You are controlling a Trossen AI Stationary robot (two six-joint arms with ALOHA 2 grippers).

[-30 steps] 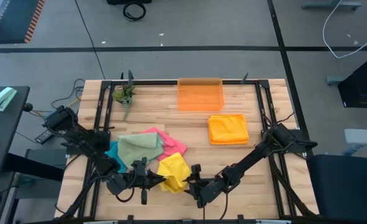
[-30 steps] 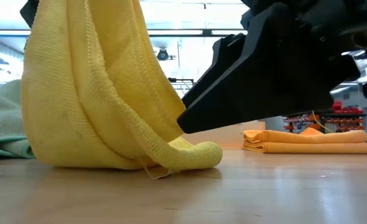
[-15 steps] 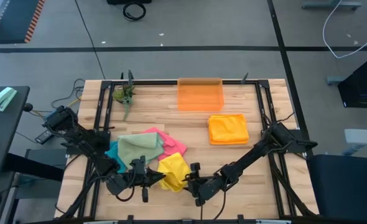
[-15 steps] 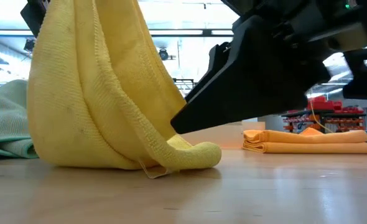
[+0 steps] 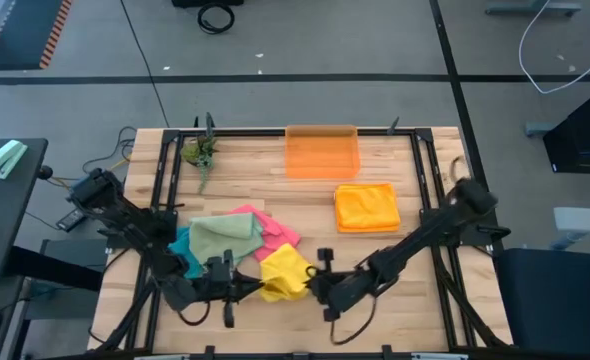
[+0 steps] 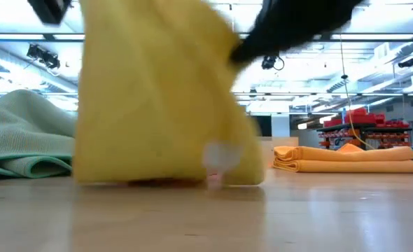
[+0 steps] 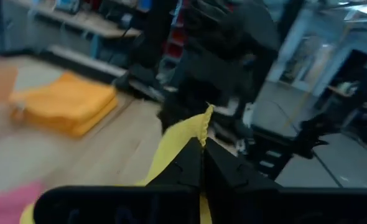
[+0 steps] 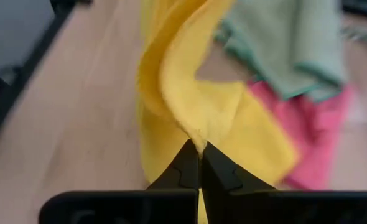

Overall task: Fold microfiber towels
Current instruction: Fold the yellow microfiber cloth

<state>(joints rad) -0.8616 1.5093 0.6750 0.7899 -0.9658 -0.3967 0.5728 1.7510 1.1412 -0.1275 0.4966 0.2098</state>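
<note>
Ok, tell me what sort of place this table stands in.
Probably a large robotics lab or workshop hall. The low view shows a high ceiling with long strip lights and red equipment on shelving far behind. From above, the wooden table stands on grey concrete floor with taped lines and loose cables.

We see a pale wooden-plank table (image 5: 305,195) carrying a translucent orange plastic bin (image 5: 322,152) and a folded orange microfiber towel (image 5: 366,207). A heap of sage green, pink and teal cloths (image 5: 233,235) lies beside a crumpled yellow microfiber towel (image 5: 284,272), and a small green plant sprig (image 5: 200,153) sits near one far corner.
</note>
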